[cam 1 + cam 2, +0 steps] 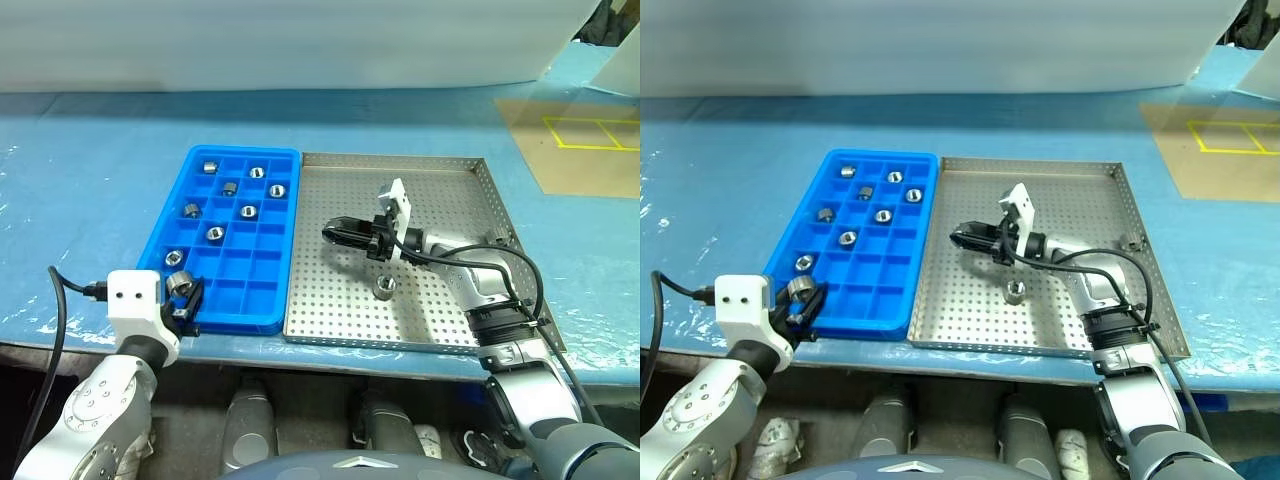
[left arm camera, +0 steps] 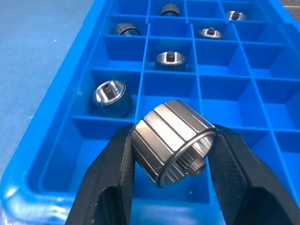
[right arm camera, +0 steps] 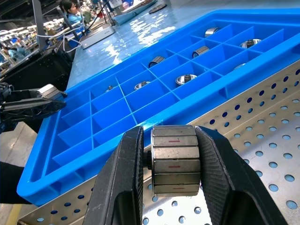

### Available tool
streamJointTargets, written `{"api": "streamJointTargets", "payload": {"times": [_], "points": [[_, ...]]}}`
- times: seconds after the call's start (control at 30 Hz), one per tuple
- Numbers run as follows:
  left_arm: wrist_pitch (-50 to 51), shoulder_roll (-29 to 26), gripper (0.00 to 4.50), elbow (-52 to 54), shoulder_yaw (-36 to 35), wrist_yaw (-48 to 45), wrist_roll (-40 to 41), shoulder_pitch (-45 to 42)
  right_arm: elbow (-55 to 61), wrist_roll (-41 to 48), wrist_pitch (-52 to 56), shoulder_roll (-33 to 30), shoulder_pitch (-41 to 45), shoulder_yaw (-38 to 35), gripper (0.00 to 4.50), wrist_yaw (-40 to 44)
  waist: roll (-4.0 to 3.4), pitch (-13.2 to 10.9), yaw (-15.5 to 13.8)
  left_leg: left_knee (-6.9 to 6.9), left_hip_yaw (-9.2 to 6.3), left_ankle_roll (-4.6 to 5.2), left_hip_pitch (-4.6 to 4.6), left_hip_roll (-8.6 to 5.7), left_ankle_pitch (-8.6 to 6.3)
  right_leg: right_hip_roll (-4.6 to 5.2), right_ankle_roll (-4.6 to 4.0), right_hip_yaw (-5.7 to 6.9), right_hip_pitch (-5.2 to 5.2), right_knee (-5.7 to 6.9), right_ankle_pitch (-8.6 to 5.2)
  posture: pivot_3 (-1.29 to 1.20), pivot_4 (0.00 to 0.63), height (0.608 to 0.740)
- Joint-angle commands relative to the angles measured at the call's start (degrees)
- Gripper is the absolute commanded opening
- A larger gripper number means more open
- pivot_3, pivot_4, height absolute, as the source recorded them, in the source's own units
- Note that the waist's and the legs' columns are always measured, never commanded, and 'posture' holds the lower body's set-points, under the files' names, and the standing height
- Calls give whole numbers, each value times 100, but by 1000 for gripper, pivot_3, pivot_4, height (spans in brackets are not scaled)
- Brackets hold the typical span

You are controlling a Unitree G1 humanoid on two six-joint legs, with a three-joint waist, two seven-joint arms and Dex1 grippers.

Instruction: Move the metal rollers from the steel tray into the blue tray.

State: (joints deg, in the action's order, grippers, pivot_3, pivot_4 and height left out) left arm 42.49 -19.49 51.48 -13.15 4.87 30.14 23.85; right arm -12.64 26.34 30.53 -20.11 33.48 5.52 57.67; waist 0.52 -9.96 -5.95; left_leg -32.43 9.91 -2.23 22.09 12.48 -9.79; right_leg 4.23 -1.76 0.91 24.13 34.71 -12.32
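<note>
The blue tray lies left of the steel tray and touches it. Several metal rollers sit in its far compartments. My left gripper hangs over the blue tray's near left corner, shut on a roller that is tilted between the fingers. Over the middle of the steel tray, my right gripper points left towards the blue tray, shut on another roller. One loose roller stands on the steel tray's perforated floor, just nearer than the right gripper.
Both trays rest on a table with a blue cover, close to its front edge. A brown sheet with yellow tape lies at the back right. A white panel runs along the back. A person is far off.
</note>
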Motion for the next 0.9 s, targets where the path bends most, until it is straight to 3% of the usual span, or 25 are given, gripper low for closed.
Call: {"api": "streamJointTargets", "payload": {"times": [0.03,0.07,0.33,0.6,0.9], "points": [[-333,57,1893,-190,6,-152,-336,78,146,49,-86,10,167,-81,1206,89,0,0,2,2,0,-1,-2,1,0,-1,0,0,0,0,0,156,150,740],[-380,72,1893,-289,18,-193,-396,82,190,62,-71,25,180,-87,1206,83,-1,0,2,4,0,-2,-3,2,1,-2,0,1,1,1,0,156,150,740],[-802,130,4445,-630,145,-662,-627,-240,705,203,127,240,207,-39,1206,-45,-2,1,19,10,-1,-4,-5,0,2,-2,0,-1,3,1,0,139,150,740],[-862,192,4445,-409,151,-1055,-436,-381,1098,-38,266,770,374,398,1206,-470,-2,1,40,12,-1,-11,-9,1,6,-3,-2,-1,5,5,0,145,150,740],[-441,-199,4445,78,8,-1468,228,-498,7,-1115,-523,1490,863,1040,1206,-1138,-1,1,24,15,-2,-16,-6,-2,9,-2,-2,0,8,7,0,216,150,740]]}}
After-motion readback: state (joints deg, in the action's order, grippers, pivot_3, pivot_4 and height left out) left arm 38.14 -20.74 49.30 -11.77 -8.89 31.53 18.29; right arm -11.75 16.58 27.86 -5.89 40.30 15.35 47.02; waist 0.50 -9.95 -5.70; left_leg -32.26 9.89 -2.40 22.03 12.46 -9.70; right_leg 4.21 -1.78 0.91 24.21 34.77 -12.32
